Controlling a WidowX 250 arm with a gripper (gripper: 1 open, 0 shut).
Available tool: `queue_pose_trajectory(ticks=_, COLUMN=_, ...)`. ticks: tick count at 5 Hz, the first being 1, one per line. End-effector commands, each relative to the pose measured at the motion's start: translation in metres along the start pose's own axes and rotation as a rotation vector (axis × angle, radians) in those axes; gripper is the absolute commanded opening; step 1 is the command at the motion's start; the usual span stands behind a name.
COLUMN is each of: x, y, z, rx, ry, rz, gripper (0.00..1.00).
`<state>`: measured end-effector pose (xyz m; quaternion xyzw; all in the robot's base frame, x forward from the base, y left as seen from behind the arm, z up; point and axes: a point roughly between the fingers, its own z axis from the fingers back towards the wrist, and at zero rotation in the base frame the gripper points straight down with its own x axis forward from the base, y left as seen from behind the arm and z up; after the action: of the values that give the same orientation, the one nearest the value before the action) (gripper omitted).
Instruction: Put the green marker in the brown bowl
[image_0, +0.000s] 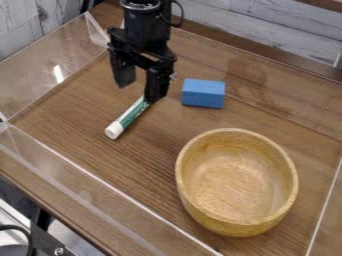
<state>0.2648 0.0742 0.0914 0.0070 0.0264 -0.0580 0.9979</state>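
Observation:
The green marker (127, 116) lies flat on the wooden table, white barrel toward the front left; its green cap end is partly hidden behind my gripper. My gripper (140, 84) hangs pointing down just above that cap end, open, with nothing between its black fingers (158, 86). The brown bowl (238, 180), wide and shallow, sits at the front right, well apart from the gripper, with nothing in it.
A blue rectangular block (202, 93) lies right of the gripper, behind the bowl. Clear acrylic walls (40, 60) enclose the table on the left, back and front, with a clear triangular bracket (96, 30) at the back left.

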Motion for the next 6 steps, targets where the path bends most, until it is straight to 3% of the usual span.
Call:
queue_pose_trajectory(ticks=1, x=0.004, y=0.007, z=0.005, rx=0.02, ry=-0.042, rz=-0.006, gripper=1.0)
queue_pose_trajectory(ticks=6, x=0.008, y=0.023, z=-0.037, rx=0.007, ry=-0.038, rz=-0.065, gripper=1.0)
